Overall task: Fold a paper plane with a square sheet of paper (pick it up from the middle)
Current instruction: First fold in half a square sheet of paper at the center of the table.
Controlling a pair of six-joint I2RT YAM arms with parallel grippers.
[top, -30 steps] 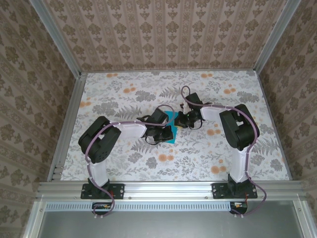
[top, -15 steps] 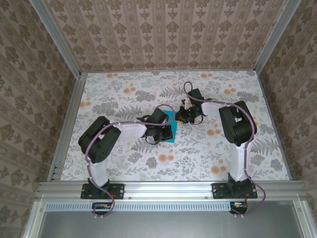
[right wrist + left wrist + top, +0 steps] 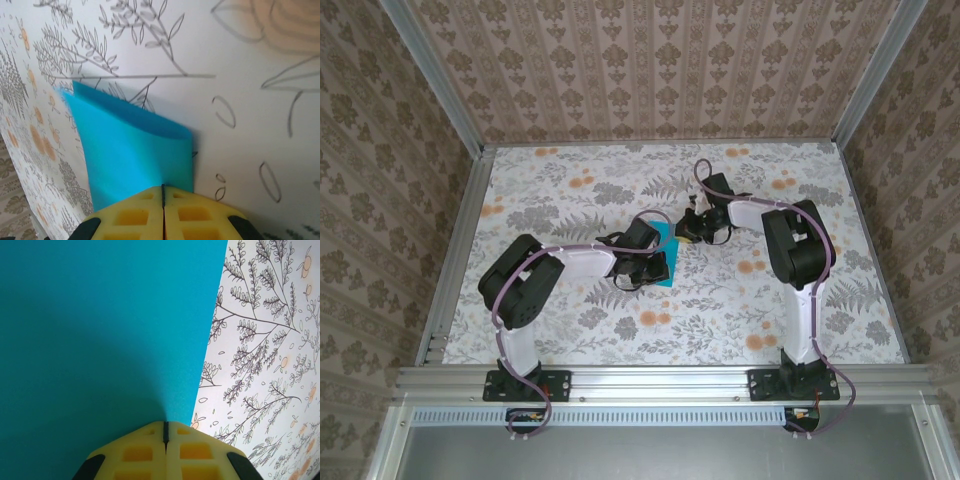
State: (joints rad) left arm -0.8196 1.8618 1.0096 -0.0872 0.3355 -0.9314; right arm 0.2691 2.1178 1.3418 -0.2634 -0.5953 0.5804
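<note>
**Risk log: 1 sheet, 2 closed grippers, flap not yet creased**

Position: the square sheet of paper [image 3: 100,330] lies mid-table between the 2 arms, just left of centre. Most of it is flat on the floral table [image 3: 250,100].

Left gripper [image 3: 165,432]: pads closed flush with no gap, tips at 1 edge of the sheet. Cannot tell whether paper is nipped between them or only pinned underneath.

Right gripper [image 3: 163,189]: pads closed flush on a flap of the sheet. The flap is raised off the table and curls over in a soft bend with no sharp crease.

Likely failure modes (judgement):
1. Tear. If the right arm pulls while the left end is fixed, thin paper will probably rip at either grip.
2. Slip. If the left is only pressing, a sideways tug could drag the whole sheet and lose alignment.
3. Skewed fold. If the flap is laid down off-square, the crease sets crooked and every later fold inherits the error.
4. Stray wrinkle. Pressing the loose curl flat too early could add a 2nd crease.
</note>
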